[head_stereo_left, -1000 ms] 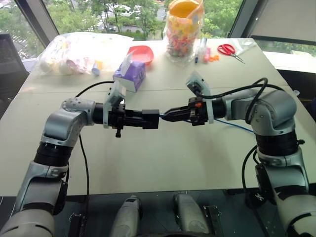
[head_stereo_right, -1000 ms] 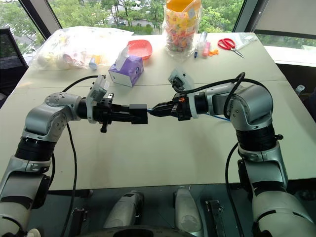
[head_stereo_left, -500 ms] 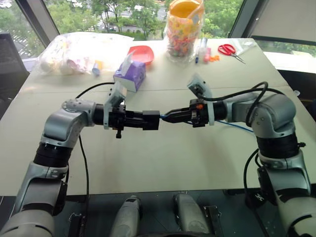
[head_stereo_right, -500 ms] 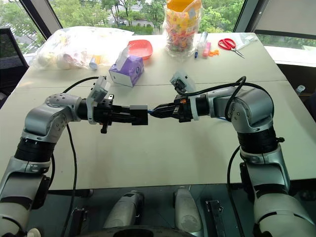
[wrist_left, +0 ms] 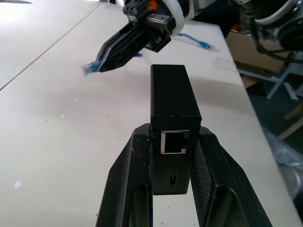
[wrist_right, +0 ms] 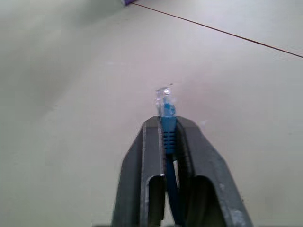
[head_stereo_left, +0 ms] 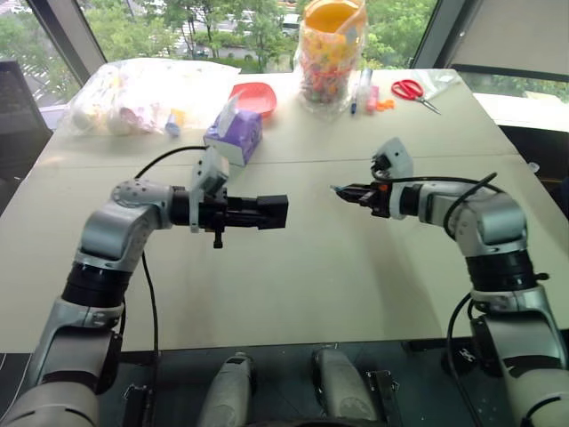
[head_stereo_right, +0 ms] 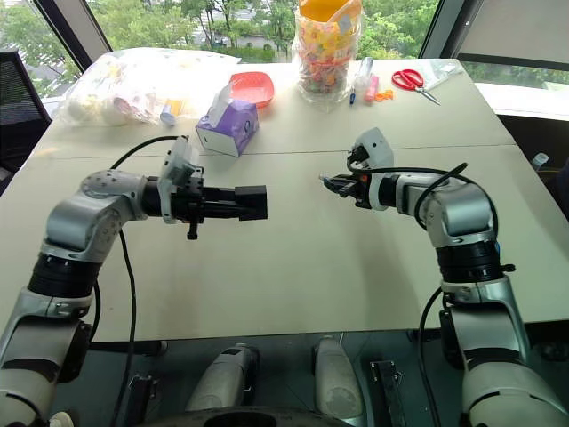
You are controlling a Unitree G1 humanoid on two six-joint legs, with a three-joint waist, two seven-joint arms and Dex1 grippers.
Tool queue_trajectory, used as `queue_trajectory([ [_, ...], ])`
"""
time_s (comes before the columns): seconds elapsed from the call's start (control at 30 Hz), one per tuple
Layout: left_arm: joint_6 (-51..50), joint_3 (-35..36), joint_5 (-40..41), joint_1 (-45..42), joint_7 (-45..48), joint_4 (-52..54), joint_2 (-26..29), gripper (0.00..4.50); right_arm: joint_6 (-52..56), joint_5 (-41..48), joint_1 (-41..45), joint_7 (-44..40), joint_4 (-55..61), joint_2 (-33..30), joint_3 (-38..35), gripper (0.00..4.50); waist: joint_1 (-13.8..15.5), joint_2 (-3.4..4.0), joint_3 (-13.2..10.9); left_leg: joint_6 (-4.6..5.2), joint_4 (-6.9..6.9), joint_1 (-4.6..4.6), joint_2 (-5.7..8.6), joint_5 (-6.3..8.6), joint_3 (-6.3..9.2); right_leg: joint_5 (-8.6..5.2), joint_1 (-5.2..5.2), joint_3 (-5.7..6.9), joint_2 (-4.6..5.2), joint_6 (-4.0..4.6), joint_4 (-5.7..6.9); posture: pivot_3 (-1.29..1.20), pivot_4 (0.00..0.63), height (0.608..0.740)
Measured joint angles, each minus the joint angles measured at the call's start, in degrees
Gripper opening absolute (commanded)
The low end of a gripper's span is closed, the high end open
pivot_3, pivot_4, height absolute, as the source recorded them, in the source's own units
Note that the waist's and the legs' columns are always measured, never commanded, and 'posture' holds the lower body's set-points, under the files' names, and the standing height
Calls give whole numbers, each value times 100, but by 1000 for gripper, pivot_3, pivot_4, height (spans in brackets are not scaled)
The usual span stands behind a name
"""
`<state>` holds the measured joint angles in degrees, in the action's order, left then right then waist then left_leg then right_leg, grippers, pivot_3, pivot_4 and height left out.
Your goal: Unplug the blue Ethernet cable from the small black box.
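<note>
Above mid-frame desk (head_stereo_left: pixel 311 294), left claw (head_stereo_left: pixel 277 213) clamps small black box (head_stereo_left: pixel 272 212), right claw (head_stereo_left: pixel 342 191) pinches blue Ethernet cable (wrist_right: pixel 166 124), plug free, well apart.

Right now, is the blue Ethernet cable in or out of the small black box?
Out. The blue Ethernet cable sits in the right end effector, apart from the small black box, whose port shows empty.

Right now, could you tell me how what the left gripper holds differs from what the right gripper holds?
The left gripper is shut on the black box, a matte blocky thing with an empty port; the right gripper is shut on the blue cable, thin, with a clear plug past the fingertips. The box is all in the air; the cable trails onto the table. Both are held above the table, apart from each other.
</note>
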<state>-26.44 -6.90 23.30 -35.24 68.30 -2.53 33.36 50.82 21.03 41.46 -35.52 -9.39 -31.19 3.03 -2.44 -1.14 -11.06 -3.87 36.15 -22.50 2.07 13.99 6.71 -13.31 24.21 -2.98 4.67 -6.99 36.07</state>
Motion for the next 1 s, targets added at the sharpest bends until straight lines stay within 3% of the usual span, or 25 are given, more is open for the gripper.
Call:
queue_trajectory([
  [0.03, 196, -60, -150, 67, -128, -101, -84, 468, -76, -155, 4, 209, -133, 93, 6, 36, 4, 0, 0, 0, -1, -1, 0, 0, 0, 0, 1, 0, 1, 0, 0, 0, 150, 740],
  [0.13, 593, -140, -401, 296, -392, -370, -408, 468, -108, -453, -1, 643, -337, 275, 46, 1206, 8, 0, 0, 0, -2, -9, 2, 0, 1, 1, 9, -1, 2, 1, 2, 0, 150, 740],
  [0.33, 1344, -131, -789, 207, -981, -1060, -973, 468, 203, -501, -113, 970, 279, 325, -61, 4381, 24, 1, 0, 0, 0, -9, 3, 0, 3, 1, 9, 0, 2, 0, 2, 0, 150, 740],
  [0.73, 3167, -113, -1428, -216, -1741, -3094, -1691, 468, 2277, 586, -1580, 1115, 3803, 110, -1214, 4452, 78, -1, 2, 4, 3, -1, 3, 2, 4, 0, -2, 1, 1, -1, 2, 0, 150, 740],
  [1.0, 3845, -24, -1518, -437, -1760, -4022, -1767, 468, 2809, 797, -1827, 1512, 4467, 431, -1306, 4452, 87, -3, 5, 5, 9, 15, 3, 1, 2, 0, -22, 1, 1, -2, 3, 0, 150, 740],
])
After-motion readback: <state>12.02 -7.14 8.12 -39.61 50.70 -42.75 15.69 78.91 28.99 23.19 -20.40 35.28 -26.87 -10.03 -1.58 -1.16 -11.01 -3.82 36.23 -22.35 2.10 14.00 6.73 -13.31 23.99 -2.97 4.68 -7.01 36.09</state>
